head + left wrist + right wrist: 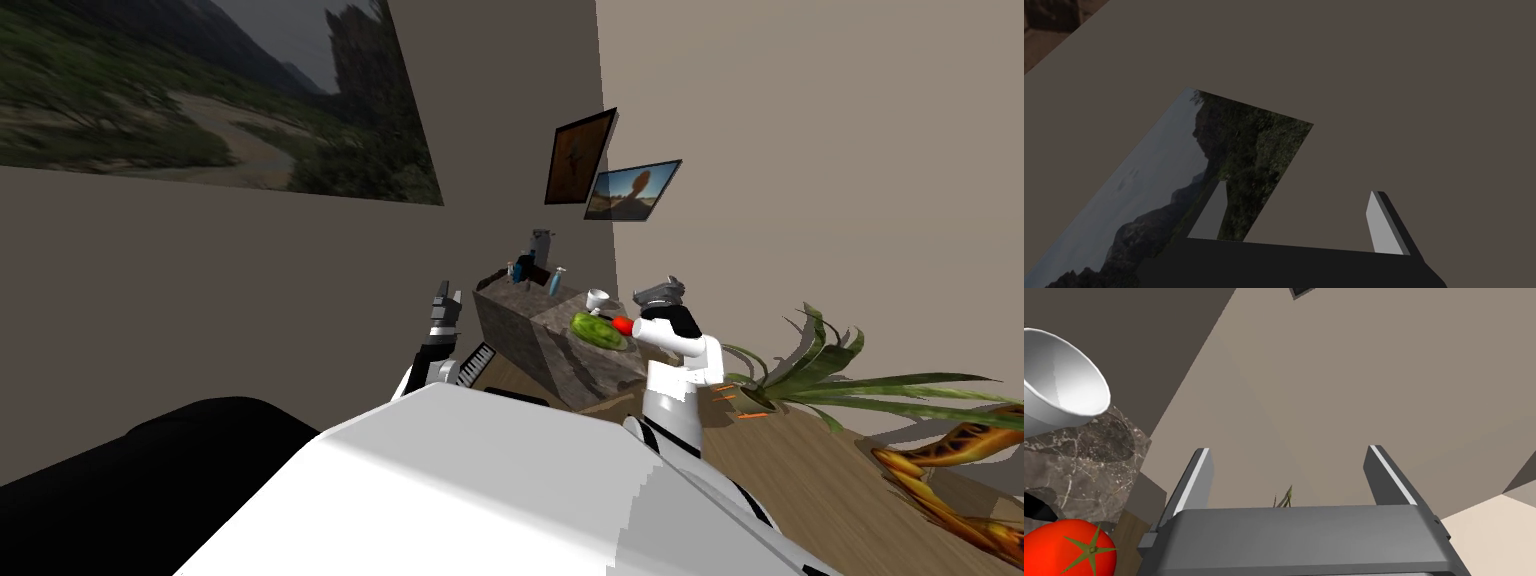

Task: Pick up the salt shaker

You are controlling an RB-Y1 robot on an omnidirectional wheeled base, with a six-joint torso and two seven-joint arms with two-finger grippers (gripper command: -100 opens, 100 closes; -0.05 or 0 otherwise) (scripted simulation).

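Right gripper (1289, 455): fingers spread, empty, beside round red tomato (1069, 548) and white ceramic cup (1059, 395) on dark marble counter (510, 325). Left gripper (1298, 189): fingers spread, idle. Salt shaker, I judge, is small black-ended thing between cup and tomato. I'd go high over it, descend straight, pinch body.

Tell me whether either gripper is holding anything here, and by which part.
Nothing is held. The left gripper and the right gripper both stand open, with nothing in either.
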